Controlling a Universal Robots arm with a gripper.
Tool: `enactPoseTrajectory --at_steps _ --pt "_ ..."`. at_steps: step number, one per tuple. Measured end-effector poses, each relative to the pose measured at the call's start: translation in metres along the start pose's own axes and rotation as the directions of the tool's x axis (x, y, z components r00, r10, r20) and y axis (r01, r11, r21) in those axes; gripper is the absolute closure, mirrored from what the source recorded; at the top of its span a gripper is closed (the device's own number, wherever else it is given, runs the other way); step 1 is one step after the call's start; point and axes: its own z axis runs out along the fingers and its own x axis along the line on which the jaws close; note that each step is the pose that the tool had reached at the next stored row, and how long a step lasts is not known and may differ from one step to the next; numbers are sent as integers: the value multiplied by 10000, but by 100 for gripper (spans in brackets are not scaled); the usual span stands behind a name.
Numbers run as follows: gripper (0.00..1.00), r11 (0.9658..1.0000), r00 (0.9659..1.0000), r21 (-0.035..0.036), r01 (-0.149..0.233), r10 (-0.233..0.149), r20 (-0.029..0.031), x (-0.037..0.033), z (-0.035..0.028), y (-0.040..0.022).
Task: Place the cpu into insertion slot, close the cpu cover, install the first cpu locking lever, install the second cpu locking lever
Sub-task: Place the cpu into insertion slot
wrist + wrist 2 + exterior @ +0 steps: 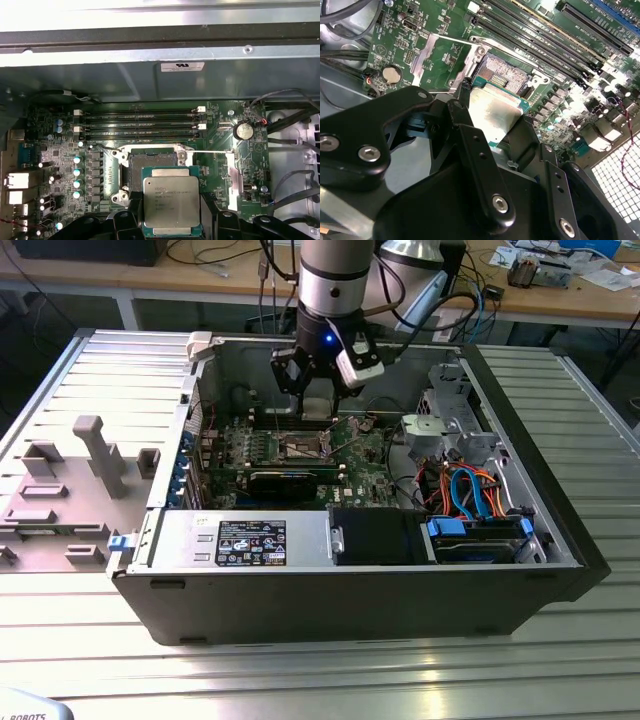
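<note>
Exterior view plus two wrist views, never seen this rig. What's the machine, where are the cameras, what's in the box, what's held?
A robot arm reaches into an open computer case lying on a ribbed metal table. The exterior view is from a camera off the arm; both wrist views come from cameras riding on the arm, looking past its black gripper. Inside lies a green circuit board. The gripper is shut on a square processor chip, held close to the socket, not seated in it. The socket's cover frame is flipped open.
</note>
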Motion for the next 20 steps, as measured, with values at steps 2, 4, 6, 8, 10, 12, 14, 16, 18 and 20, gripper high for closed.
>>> enactPoseTrajectory --at_steps 2,4,6,8,10,12,14,16,18,20 --pt "46 10000 10000 -1 1 -1 1 1 9 -1" --pt "46 10000 10000 -1 1 -1 0 4 21 -2" --pt "46 10000 10000 -2 0 0 1 8 37 -3" --pt "46 10000 10000 -2 1 -1 0 12 53 -5" --pt "46 10000 10000 -1 1 -1 0 15 64 -6" --pt "46 10000 10000 2 -1 1 0 23 80 -8" --pt "46 10000 10000 4 1 -1 1 42 97 -10" --pt "46 10000 10000 30 0 0 1 70 113 -12" --pt "46 9998 10000 192 -2 2 6 82 120 -13" --pt "46 9995 10000 310 -5 4 8 91 137 -14"
